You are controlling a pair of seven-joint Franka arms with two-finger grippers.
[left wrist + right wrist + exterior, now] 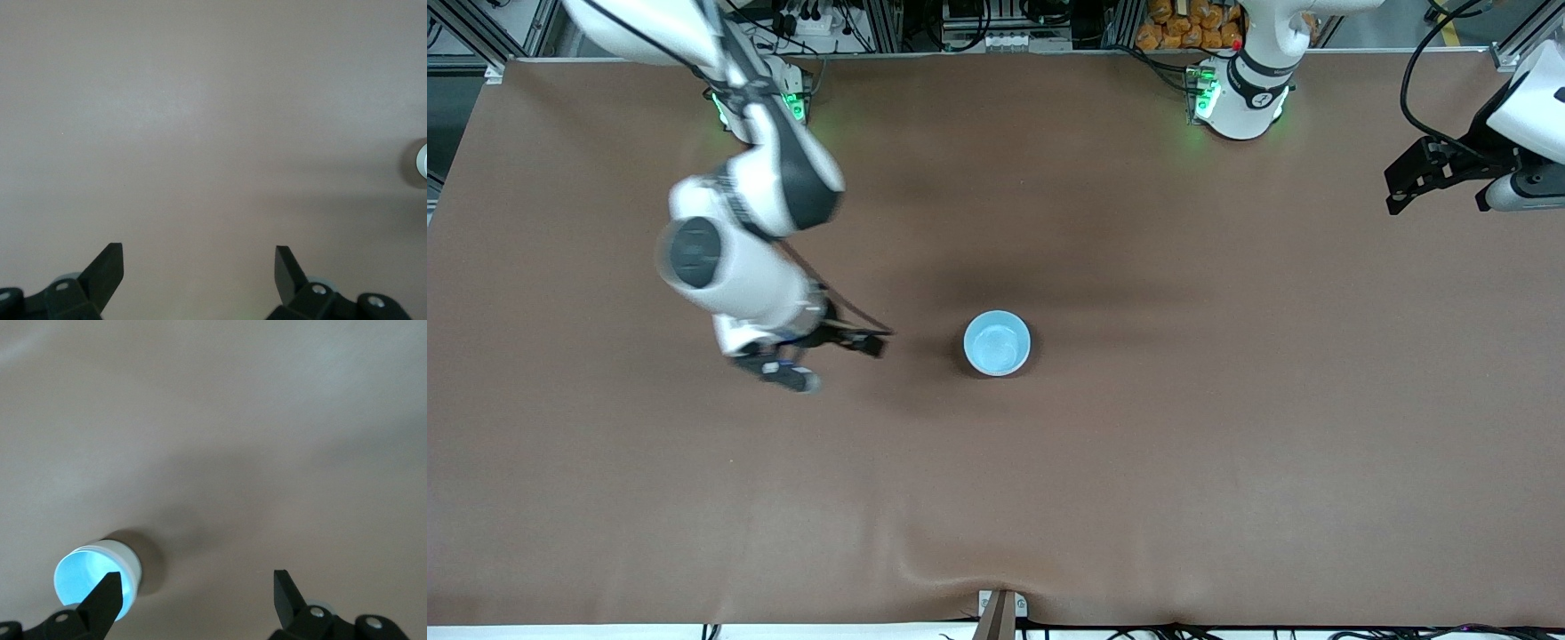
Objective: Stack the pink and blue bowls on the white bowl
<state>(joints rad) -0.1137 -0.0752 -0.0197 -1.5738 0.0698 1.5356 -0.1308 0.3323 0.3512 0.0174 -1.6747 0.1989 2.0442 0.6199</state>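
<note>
Where the front view looks down on the brown table (1138,462), one small round bowl stack (997,343) stands near the middle, only its light sky-blue inside showing from above, smooth and plain, with a thin pale rim. The table cover is a matte brown sheet, slightly wrinkled at the edge nearest the front camera. The right tool (827,356) is over bare table beside the stack, toward the right arm's end; it is black, its fingers parted, with nothing between them. The left tool (1414,182) waits over the left arm's end of the table, black, holding nothing.

In the left wrist view, the left tool (199,261) has two black wedge-shaped fingertips spread wide over bare brown cover, nothing gripped. A sliver of the stack's pale rim (422,162) shows at the picture's edge.

In the right wrist view, the right tool (197,587) stands just as wide, empty. The stack (93,577) shows beside one fingertip (110,590): glowing blue inside, a smooth whitish outer wall, round, upright on the table, casting a soft shadow. Whether the whitish wall belongs to a white bowl underneath I cannot tell; no pink shows.
</note>
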